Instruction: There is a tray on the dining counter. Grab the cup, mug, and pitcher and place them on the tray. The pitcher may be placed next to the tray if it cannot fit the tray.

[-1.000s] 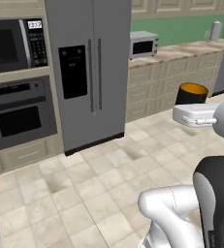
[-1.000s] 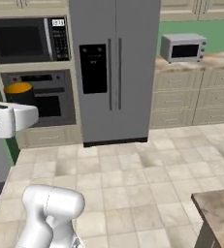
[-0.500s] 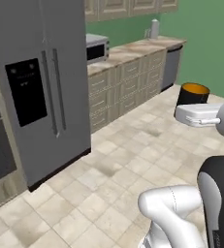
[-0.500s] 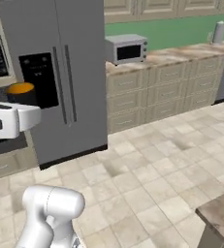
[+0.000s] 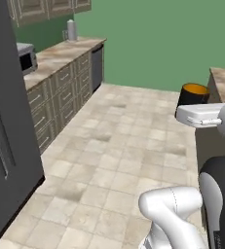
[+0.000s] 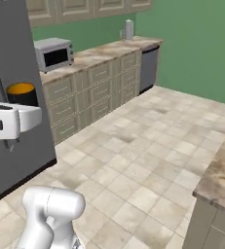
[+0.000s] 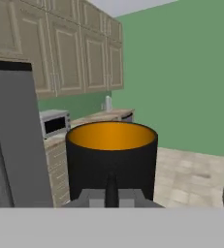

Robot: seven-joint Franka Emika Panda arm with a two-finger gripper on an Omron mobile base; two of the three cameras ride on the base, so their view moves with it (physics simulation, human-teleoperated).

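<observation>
A grey refrigerator (image 5: 7,121) stands at the near left, with a silver microwave (image 6: 54,53) just beyond it on a marbled counter (image 5: 60,53) above cream drawers (image 6: 94,92). A dark dishwasher panel (image 6: 147,68) sits at that counter's far end, and a pale upright canister (image 6: 128,29) stands on top there. Cream upper cabinets (image 7: 79,53) hang above. Beige floor tiles (image 5: 114,160) run to a green wall (image 5: 158,39).

The mug (image 7: 111,157) is black outside with an orange-yellow inside, and it stands upright with its open mouth up. It sits directly in front of the claw (image 7: 111,190), pinched at its handle and carried clear of any surface. Seen from the base, the mug (image 5: 194,96) (image 6: 21,94) rises just past the claw's end, above the tiled floor.
</observation>
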